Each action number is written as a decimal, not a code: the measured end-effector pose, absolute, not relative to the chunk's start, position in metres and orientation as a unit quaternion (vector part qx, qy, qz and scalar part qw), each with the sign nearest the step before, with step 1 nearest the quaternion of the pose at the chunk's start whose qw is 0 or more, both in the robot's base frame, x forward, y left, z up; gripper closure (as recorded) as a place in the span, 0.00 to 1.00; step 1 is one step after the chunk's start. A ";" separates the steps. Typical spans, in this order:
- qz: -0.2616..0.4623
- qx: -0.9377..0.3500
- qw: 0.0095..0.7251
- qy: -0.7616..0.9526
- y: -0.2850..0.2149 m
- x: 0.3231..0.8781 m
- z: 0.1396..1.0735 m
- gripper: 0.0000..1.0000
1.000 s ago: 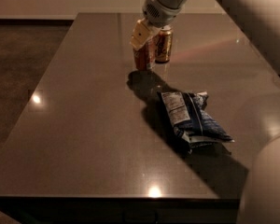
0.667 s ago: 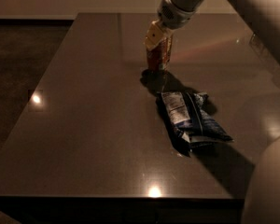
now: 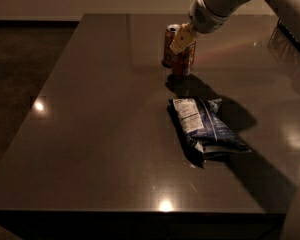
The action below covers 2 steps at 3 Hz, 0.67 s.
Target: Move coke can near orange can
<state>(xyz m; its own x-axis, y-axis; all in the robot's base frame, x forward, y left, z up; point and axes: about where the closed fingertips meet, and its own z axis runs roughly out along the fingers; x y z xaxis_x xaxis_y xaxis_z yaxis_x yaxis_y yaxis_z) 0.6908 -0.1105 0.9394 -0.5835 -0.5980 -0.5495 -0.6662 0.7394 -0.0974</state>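
The coke can is a reddish can at the far middle of the dark table, its base on or just above the surface. My gripper reaches in from the upper right and is opening at the coke can's top; one cream finger shows on its left side. The orange can, with a silver top, stands right behind and to the left of the coke can, touching or almost touching it.
A blue chip bag lies flat in front of the cans, right of the table's middle. My white arm spans the upper right. A dark object sits at the far right edge. The floor lies to the left.
My gripper has carried the coke can to the right and slightly forward, from the left of the orange can to its front right. The orange can and the chip bag have stayed put.
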 end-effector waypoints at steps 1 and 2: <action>0.068 -0.348 0.287 0.890 -0.115 0.689 0.929 0.44; 0.080 -0.352 0.285 0.888 -0.109 0.686 0.921 0.21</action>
